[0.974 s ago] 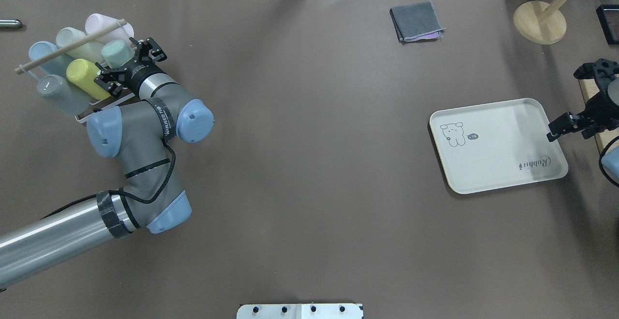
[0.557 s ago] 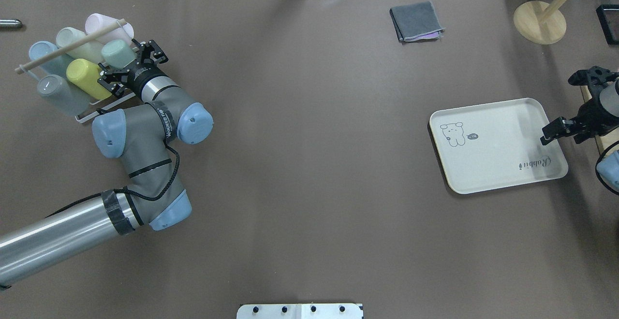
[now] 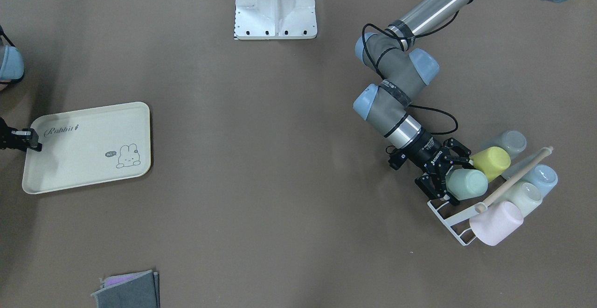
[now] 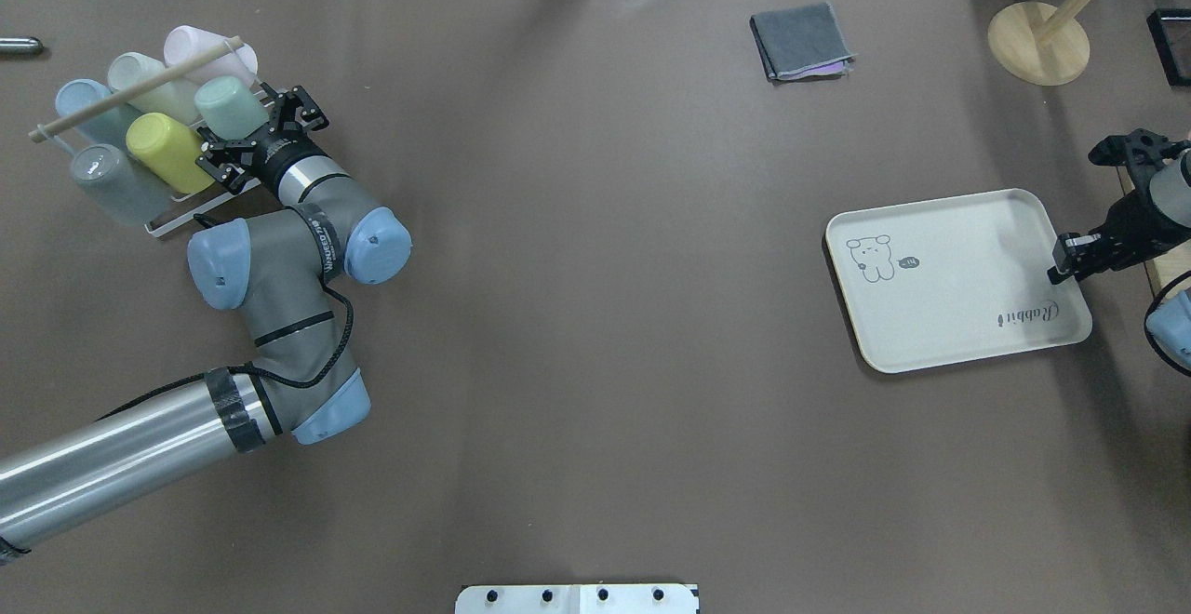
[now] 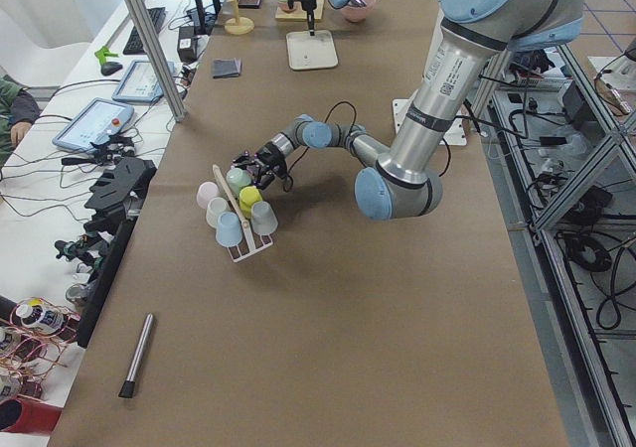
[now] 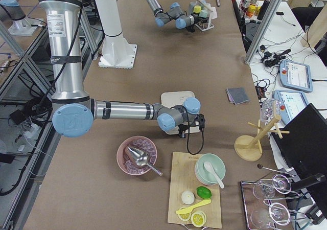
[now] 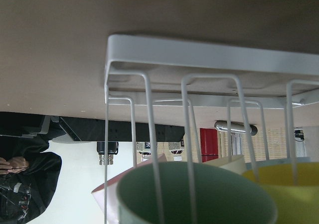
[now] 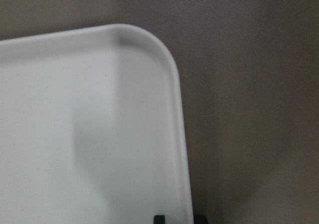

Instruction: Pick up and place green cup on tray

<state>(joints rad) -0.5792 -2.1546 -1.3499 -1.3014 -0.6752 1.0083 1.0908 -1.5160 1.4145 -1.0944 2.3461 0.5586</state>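
Observation:
The green cup (image 4: 228, 104) lies on its side in a white wire rack (image 4: 160, 223) at the far left, its mouth toward my left gripper (image 4: 259, 137). That gripper is open, its fingers on either side of the cup's mouth end (image 3: 468, 184). The left wrist view shows the cup's open mouth (image 7: 214, 191) behind rack wires. The cream tray (image 4: 958, 298) lies flat at the right. My right gripper (image 4: 1061, 270) sits at its right rim, jaws close together astride the rim (image 8: 185, 149).
The rack also holds a yellow-green cup (image 4: 163, 144) and pale grey-blue, cream and pink cups under a wooden rod (image 4: 130, 88). A folded grey cloth (image 4: 800, 42) and a wooden stand (image 4: 1037, 42) sit at the back right.
My left gripper has shifted slightly along the green cup and stays open. My right gripper came down to the tray's rim and began to close. The tray has not moved.

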